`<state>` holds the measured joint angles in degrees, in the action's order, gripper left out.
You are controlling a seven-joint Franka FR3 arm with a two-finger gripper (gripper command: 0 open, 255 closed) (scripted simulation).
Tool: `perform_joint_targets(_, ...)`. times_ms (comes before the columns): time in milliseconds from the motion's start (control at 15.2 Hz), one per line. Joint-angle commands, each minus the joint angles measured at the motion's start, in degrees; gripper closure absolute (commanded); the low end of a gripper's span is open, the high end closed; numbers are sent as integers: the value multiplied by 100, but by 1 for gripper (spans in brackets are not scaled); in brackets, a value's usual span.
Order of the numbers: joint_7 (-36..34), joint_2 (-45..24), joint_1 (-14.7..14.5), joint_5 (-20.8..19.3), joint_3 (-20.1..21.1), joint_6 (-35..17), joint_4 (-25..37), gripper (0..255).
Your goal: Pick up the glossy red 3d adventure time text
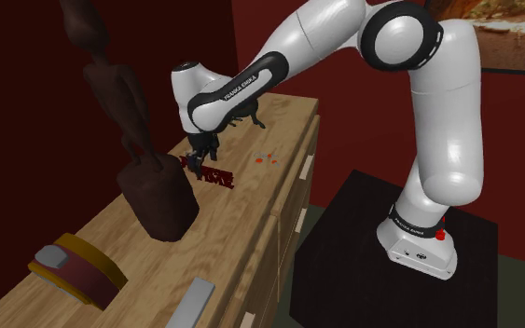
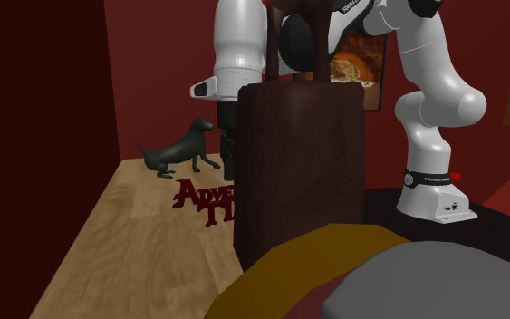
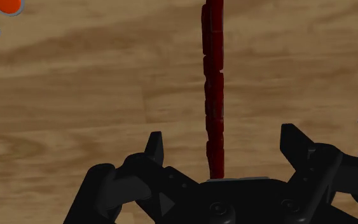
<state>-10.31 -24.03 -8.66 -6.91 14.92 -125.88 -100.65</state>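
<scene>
Thin glossy dark-red 3D lettering (image 3: 213, 95) stands on edge on the wooden counter (image 1: 251, 214), just beside the dark brown statue base (image 1: 158, 198). The jaws straddle it, wide open, holding nothing. It is likely light, stiff and slick, so pinch its flat faces.

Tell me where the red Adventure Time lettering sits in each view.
Shoulder view: the lettering sits mid-picture on the wooden top, beside the brown statue base.
Second exterior view: left of centre, partly hidden by that base.
Wrist view: an edge-on red strip between the fingers of the open gripper.
Shared landmark: the wooden top.
</scene>
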Motion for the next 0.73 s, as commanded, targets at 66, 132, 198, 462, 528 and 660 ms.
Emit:
perform_joint_targets(66, -11, -103, -3, -35, -20, -179, -76, 0)
perform_joint_targets(132, -15, -125, -6, -42, -24, -214, -91, 0)
perform_joint_targets(198, -16, -126, -6, -42, -25, -214, -90, 0)
perform_joint_targets(462, -12, -131, -4, -43, -26, -213, -84, 255)
perform_joint_targets(528, -12, -131, -4, -43, -26, -213, -84, 255)
perform_joint_targets(660, -12, -131, -4, -43, -26, -213, -84, 255)
